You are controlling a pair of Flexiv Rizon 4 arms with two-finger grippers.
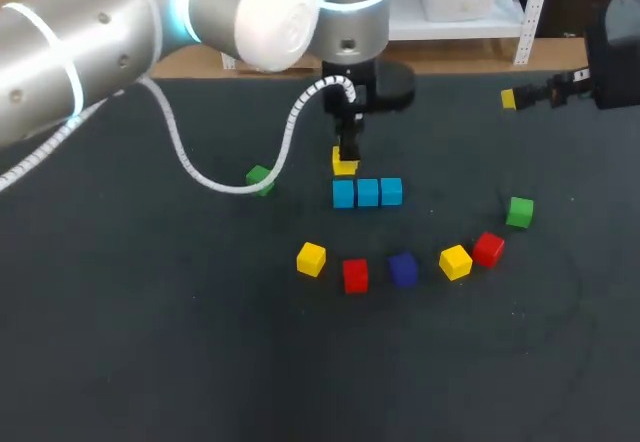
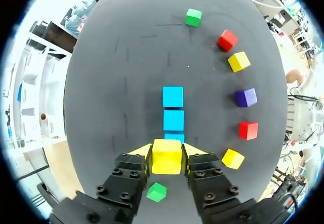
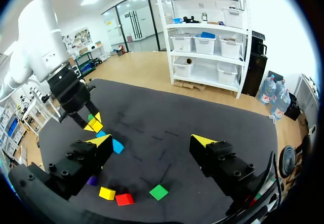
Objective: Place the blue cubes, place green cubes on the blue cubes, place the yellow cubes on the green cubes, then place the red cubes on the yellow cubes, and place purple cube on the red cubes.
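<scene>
Head view: left gripper (image 1: 346, 158) clamped on a held yellow cube (image 1: 344, 165), sitting just behind the left end of the blue row (image 1: 368, 193). The row is three blue cubes touching, long axis across the table. The held yellow cube is lifted, not resting against the end blue one. Near green cube (image 1: 261, 178) lies close by, left of that gripper. Far green cube (image 1: 519, 212) is well off to the right, on the side of the right gripper (image 1: 515, 98), which hangs at the back right. Left wrist view: both fingers pinch the held yellow cube from two sides. The blue row runs straight ahead of the gripper, its nearest cube partly hidden by the yellow, and the near green cube shows under the gripper. Right wrist view: right gripper spread wide, nothing in it. The far green cube lies on the table, seen between the fingers, beside a red cube (image 3: 124, 199) and a loose yellow cube (image 3: 107, 193). Judgement: the blue row carries no green, so yellow in hand looks out of order. Left arm is nearer the near green cube, right arm nearer the far one.
</scene>
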